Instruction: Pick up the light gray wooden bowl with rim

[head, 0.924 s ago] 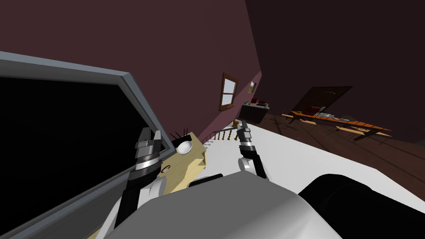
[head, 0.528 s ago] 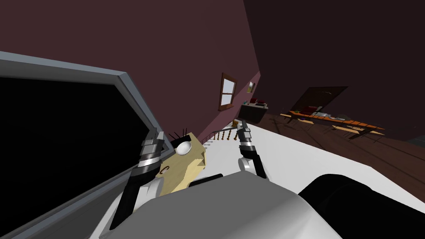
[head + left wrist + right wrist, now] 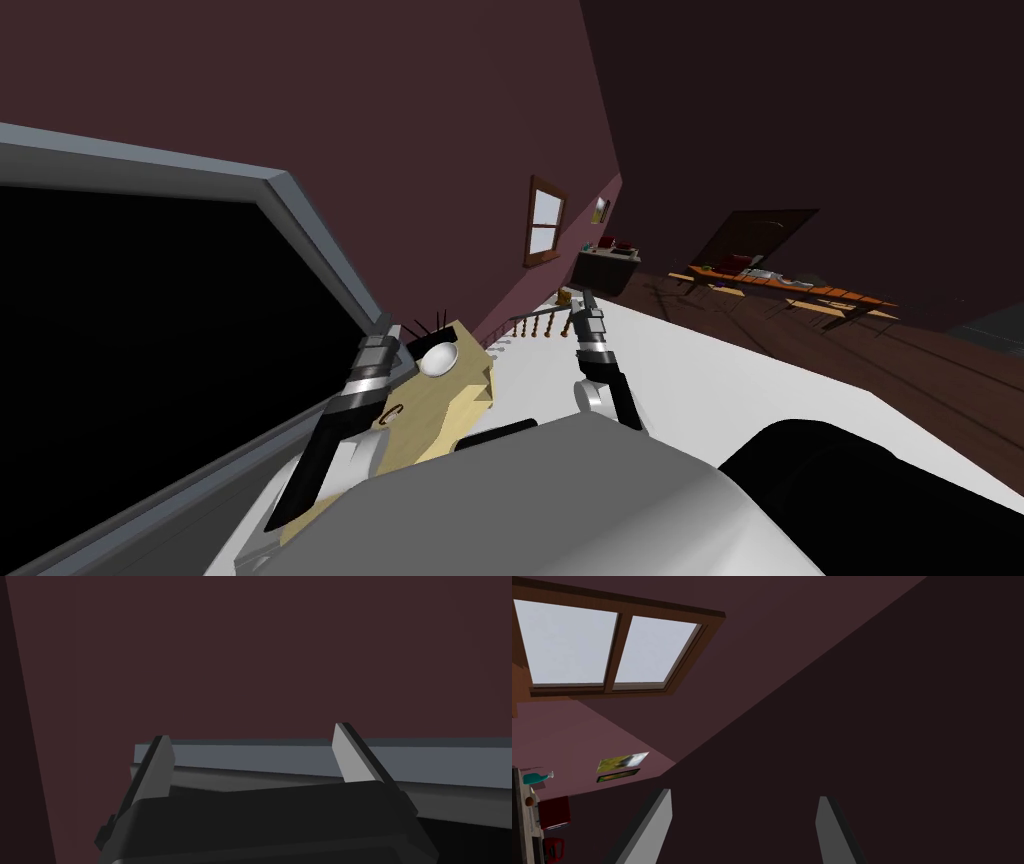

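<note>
nothing is grasped yet: the bowl (image 3: 437,360) sits on the tan counter (image 3: 455,415), just beside the grey frame (image 3: 310,215). the left end effector (image 3: 378,342) hangs wide and empty between frame and bowl. the right end effector (image 3: 588,318), farther from the frame, is wide too. closing in, gripping and lifting remain. the bowl shows as a pale oval; i cannot tell which way its mouth faces.

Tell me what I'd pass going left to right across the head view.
grey frame → left gripper → pale bowl → window → right gripper → long orange table
</note>
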Tool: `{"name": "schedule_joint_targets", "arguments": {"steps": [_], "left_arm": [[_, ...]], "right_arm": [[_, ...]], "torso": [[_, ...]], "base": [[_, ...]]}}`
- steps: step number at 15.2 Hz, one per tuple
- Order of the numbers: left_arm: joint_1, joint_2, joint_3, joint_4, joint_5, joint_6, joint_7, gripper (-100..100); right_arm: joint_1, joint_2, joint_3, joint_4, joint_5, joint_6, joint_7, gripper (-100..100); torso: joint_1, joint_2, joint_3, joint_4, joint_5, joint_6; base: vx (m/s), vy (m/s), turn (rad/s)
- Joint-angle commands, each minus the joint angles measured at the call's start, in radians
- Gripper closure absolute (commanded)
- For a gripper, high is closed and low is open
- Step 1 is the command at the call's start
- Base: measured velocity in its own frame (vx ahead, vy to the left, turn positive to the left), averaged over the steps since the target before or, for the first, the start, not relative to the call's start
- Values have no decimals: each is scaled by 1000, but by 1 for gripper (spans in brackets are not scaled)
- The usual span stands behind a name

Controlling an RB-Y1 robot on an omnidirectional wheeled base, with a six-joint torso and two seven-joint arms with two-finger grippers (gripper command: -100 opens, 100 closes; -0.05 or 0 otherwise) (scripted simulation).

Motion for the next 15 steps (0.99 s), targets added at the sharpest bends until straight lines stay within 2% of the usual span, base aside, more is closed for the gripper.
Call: {"name": "schedule_joint_targets", "arguments": {"steps": [1, 3, 4, 5, 6, 8, 9, 11, 12, 13, 14, 15], "left_arm": [[-20, 21, 6, 28, 11, 50, -7, -100], [-20, 21, 6, 28, 11, 71, -7, -100], [-32, 36, 12, 50, 20, 108, -11, -100], [-32, 36, 12, 50, 20, 117, -11, -100], [-44, 51, 17, 72, 29, 141, -16, -100], [-44, 51, 17, 72, 29, 166, -16, -100], [-56, 65, 23, 96, 39, 200, -21, -100], [-56, 65, 23, 96, 39, 217, -21, -100], [-69, 79, 29, 120, 50, 255, -25, -100], [-69, 79, 29, 120, 50, 270, -25, -100], [-83, 92, 35, 145, 60, 299, -30, -100], [-83, 92, 35, 145, 60, 316, -30, -100]], "right_arm": [[0, 0, 0, 0, 0, 0, 0, 0], [0, 0, 0, 0, 0, 0, 0, 0], [0, 0, 0, 0, 0, 0, 0, 0], [0, 0, 0, 0, 0, 0, 0, 0], [0, 0, 0, 0, 0, 0, 0, 0], [0, 0, 0, 0, 0, 0, 0, 0], [0, 0, 0, 0, 0, 0, 0, 0], [0, 0, 0, 0, 0, 0, 0, 0], [0, 0, 0, 0, 0, 0, 0, 0], [0, 0, 0, 0, 0, 0, 0, 0], [0, 0, 0, 0, 0, 0, 0, 0], [0, 0, 0, 0, 0, 0, 0, 0]], "torso": [[0, 0, 0, 0, 0, 0], [0, 0, 0, 0, 0, 0], [0, 0, 0, 0, 0, 0], [0, 0, 0, 0, 0, 0], [0, 0, 0, 0, 0, 0], [0, 0, 0, 0, 0, 0], [0, 0, 0, 0, 0, 0], [0, 0, 0, 0, 0, 0], [0, 0, 0, 0, 0, 0], [0, 0, 0, 0, 0, 0], [0, 0, 0, 0, 0, 0], [0, 0, 0, 0, 0, 0]], "base": [[7, -11, -48], [6, -7, -27], [8, -9, -44], [7, -8, -41], [7, -10, -54], [7, -8, -33], [7, -8, -40], [6, -6, -35], [6, -9, -53], [8, -9, -49], [11, -12, -64], [11, -11, -53]]}}
